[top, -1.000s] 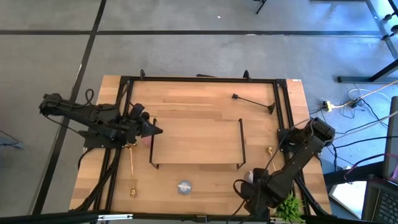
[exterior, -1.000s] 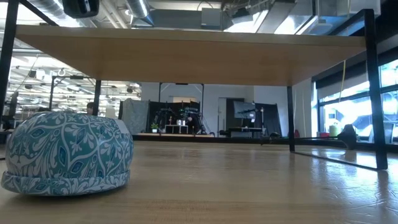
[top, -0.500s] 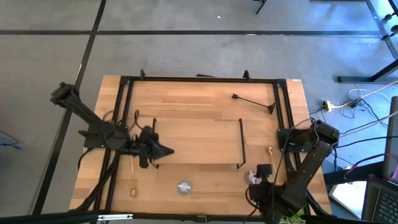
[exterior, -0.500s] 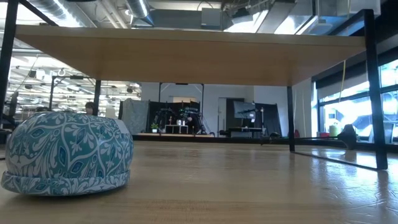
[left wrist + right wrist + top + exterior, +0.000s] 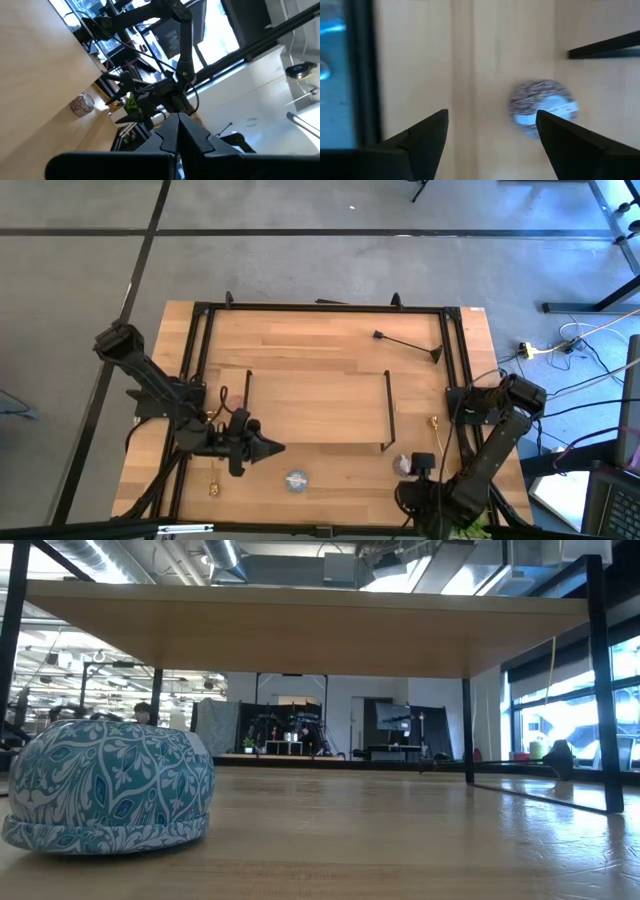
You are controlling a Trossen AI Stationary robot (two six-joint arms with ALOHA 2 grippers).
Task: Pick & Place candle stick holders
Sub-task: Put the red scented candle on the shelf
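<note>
**Observer:** What do you count on the table (image 5: 330,345), biggest first?

**Operator:** I see one wide wooden board (image 5: 316,408) with black end rails in the middle. Then three slim candle holders lying flat: one black holder (image 5: 408,345) toward the far right corner, one gold holder (image 5: 213,470) at the left edge partly under my left arm, and a second gold holder (image 5: 435,422) by the right rail, partly under my right arm. Then the squat rounds: one pale blue round (image 5: 296,480) near the front edge (patterned teal and white in the low view), one mauve round (image 5: 403,465) off the board's front right corner, and a pink round (image 5: 222,397) just beyond the left arm, mostly hidden.

**Observer:** And your grippers?

**Operator:** My left gripper (image 5: 275,448) sits at the board's front left corner, fingers pressed together, holding nothing. My right gripper (image 5: 492,130) hangs over the mauve round with its fingers spread apart; I see the round speckled, just beside one fingertip (image 5: 545,120).

**Observer:** Anything smaller?

**Operator:** A bit of green plant (image 5: 470,525) at the front right edge.
</note>
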